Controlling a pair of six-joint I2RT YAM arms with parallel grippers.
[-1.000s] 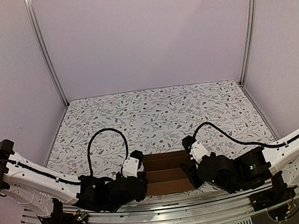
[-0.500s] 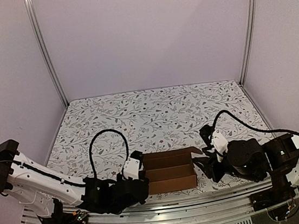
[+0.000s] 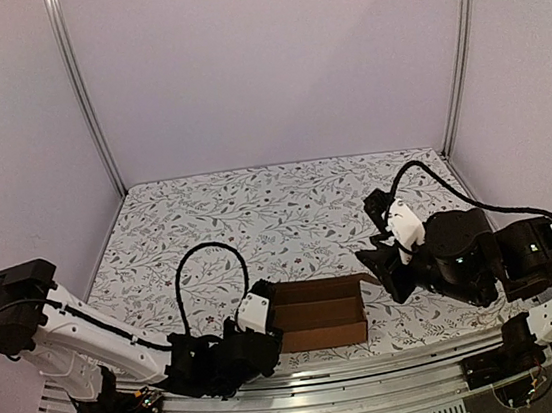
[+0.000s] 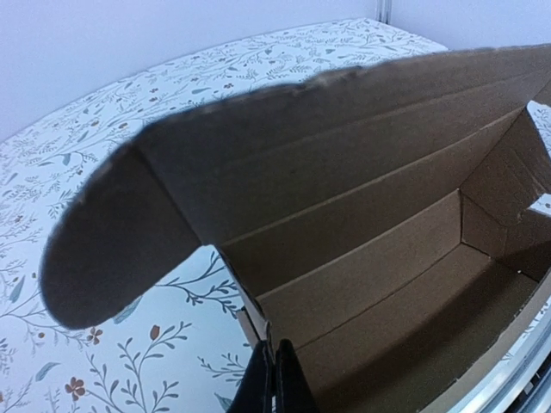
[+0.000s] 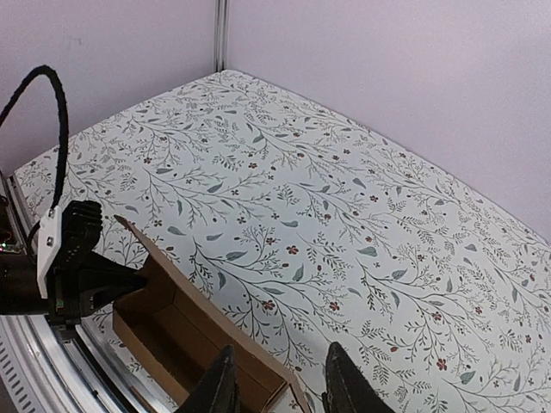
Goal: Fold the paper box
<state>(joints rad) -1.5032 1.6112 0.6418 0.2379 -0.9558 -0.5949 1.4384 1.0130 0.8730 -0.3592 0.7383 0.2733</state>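
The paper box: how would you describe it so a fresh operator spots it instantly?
On the flower-patterned table, look at the middle of the near edge. There sits the paper box, an open-topped oblong carton with the left fingers pinching its left end wall. It is the only plain brown, unprinted thing there.

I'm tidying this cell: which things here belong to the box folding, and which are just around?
For the job:
paper box
left gripper, shut on the box's wall
right gripper, open

Just around:
floral table cover
black cable
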